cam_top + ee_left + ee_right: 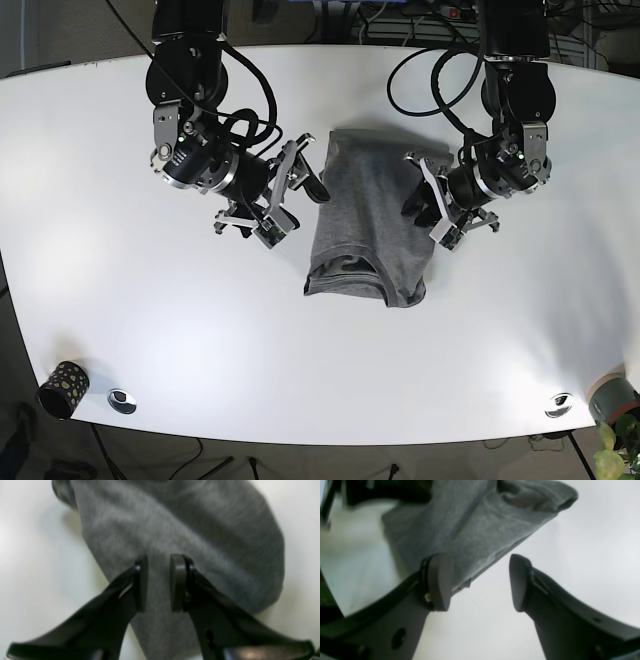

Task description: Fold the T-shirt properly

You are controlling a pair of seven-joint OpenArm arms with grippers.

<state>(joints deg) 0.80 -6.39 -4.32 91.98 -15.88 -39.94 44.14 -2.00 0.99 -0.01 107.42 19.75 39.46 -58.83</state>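
Observation:
The grey T-shirt (365,215) lies in the middle of the white table (200,320), folded into a narrow strip with the collar at the near end. My left gripper (420,195) hovers at the shirt's right edge. In the left wrist view this gripper (159,582) stands open by a narrow gap directly over the grey cloth (175,525), with no fabric pinched. My right gripper (308,172) is at the shirt's upper left edge. In the right wrist view it (480,582) is about half open, one finger (440,582) above the edge of the cloth (475,530).
A dark patterned cup (62,388) stands at the table's near left corner beside a metal disc (122,400). Another disc (558,404) and a grey pot with a plant (612,400) sit at the near right. Cables run behind the far edge.

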